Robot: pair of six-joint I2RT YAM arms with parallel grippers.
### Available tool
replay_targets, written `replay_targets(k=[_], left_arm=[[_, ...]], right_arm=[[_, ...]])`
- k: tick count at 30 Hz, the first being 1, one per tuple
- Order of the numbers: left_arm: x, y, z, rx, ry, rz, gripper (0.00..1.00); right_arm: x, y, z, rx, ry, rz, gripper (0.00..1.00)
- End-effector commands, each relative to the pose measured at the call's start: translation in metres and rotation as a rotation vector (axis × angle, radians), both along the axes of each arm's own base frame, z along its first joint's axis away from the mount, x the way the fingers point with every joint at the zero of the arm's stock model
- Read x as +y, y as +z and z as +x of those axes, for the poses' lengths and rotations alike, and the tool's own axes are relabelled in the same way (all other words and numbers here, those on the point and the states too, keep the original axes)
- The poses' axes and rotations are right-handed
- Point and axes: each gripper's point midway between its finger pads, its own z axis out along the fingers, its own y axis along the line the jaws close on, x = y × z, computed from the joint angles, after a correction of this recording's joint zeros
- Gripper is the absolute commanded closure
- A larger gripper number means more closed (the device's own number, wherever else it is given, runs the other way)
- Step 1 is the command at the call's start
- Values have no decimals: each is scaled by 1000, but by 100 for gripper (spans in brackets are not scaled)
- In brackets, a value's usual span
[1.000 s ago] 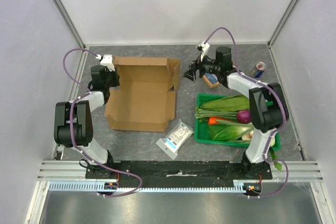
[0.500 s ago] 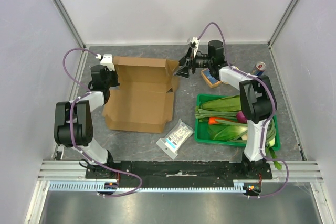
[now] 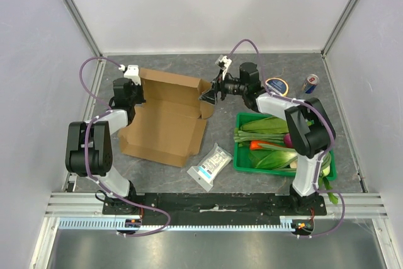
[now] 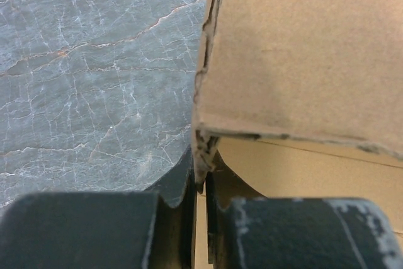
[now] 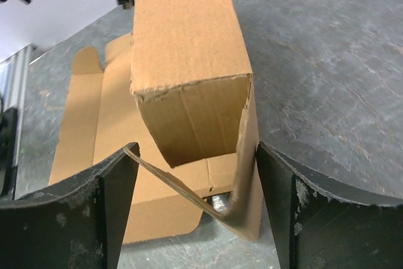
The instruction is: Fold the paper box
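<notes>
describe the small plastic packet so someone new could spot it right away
On the grey marbled table, look between the big brown paper box and the green crate of vegetables, toward the near edge. The plastic packet lies flat there. It is flat, white with blue print, and far smaller than both neighbours.

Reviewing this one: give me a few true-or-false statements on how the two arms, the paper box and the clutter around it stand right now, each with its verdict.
1. The left fingers are pinched on a wall edge of the paper box. True.
2. The right fingers are clamped shut on the box. False: they stand open, one on either side of the box's raised corner.
3. The white-and-blue packet lies inside the green crate. False: it lies on the table, between the box and the crate.
4. The green crate holds vegetables. True.
</notes>
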Motion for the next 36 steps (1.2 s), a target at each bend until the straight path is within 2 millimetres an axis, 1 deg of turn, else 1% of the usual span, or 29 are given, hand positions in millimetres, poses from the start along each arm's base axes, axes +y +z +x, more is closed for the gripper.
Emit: replay_targets(k=[1,2,3,4,6,7,9,11,15,17,19,20,21,22,23,24,25,26,27,28,29,30,31,33,34,35,36], left_arm=[[13,27,9,-67,73,41,98],[14,27,8,-65,83,38,98],[15,27,8,-67,87,37,98],[15,27,8,-68,90,37,98],[17,29,8,-73,108,34,98],[17,28,7,-71,107,32,98],[17,29,8,-71,108,25,98],[18,29,7,-70,119,22,98],[18,32,7,-78,123,21,98],[18,32,7,-78,122,19,98],[18,33,7,-81,123,18,98],[19,32,5,-76,131,21,98],[6,32,6,-77,104,23,98],[6,32,6,-75,105,24,98],[4,33,6,-77,107,26,98],[4,33,6,-75,106,24,98],[2,32,5,-74,117,-2,98],[-1,31,5,-72,114,-7,98],[-3,32,5,-75,112,-13,98],[-4,33,4,-77,113,-20,98],[-7,33,3,-77,111,-21,98],[-8,32,2,-75,109,-24,98],[-10,33,1,-80,106,-26,98],[-13,33,0,-78,102,-26,98],[-14,35,0,-83,102,-27,98],[-16,34,-1,-83,97,-26,98],[-16,35,-1,-86,97,-26,98]], right_arm=[[-8,25,13,-4,-265,-46,16],[-10,22,16,15,-290,-73,14],[-16,14,23,34,-336,-118,14],[-18,10,22,66,-333,-151,14],[-19,11,19,52,-315,-162,14],[-16,10,11,47,-278,-156,14],[-13,17,2,3,-230,-140,13],[-8,14,-10,-7,-176,-146,12],[-3,18,-29,-52,-109,-119,9],[5,29,-29,-93,-83,-84,9],[13,33,-23,-51,-95,-82,14],[15,30,-16,-28,-158,-102,16],[17,29,-10,16,-201,-125,17],[19,28,-8,99,-261,-116,19],[24,26,-10,133,-297,-114,19],[21,27,-2,135,-380,-109,19],[18,25,0,158,-447,-113,18],[25,26,-4,168,-491,-116,18],[18,26,7,148,-599,-137,18],[14,24,11,141,-677,-161,18],[19,23,9,142,-705,-180,20],[22,24,14,144,-725,-179,21],[15,22,21,141,-799,-192,25],[17,26,24,141,-835,-198,28],[13,28,28,134,-880,-202,33],[17,29,27,136,-864,-199,34],[19,35,29,109,-839,-204,34]])
